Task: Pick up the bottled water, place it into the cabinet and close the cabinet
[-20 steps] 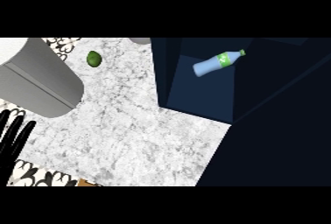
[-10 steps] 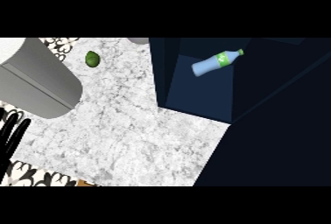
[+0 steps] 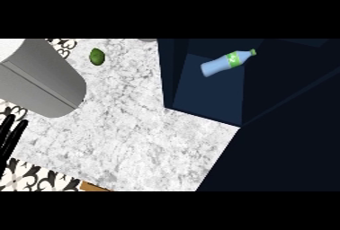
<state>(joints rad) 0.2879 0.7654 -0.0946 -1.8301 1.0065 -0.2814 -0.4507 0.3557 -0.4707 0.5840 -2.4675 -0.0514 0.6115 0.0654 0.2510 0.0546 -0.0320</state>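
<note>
The counter top (image 3: pixel 133 134) looks like smooth stone, white mottled with grey veins. The bottled water (image 3: pixel 224 64) is smooth pale-blue plastic with a green label. The cabinet (image 3: pixel 199 92) is matt dark blue inside. The left hand (image 3: pixel 8 139) is plain matt black.

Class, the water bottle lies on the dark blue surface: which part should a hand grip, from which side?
Probably the bottled water by its wide pale-blue body, below the green label, coming from above with fingers across it: it lies on its side, and its neck tapers.

Kitchen (marble counter (image 3: pixel 133 134), cabinet (image 3: pixel 194 92))
</note>
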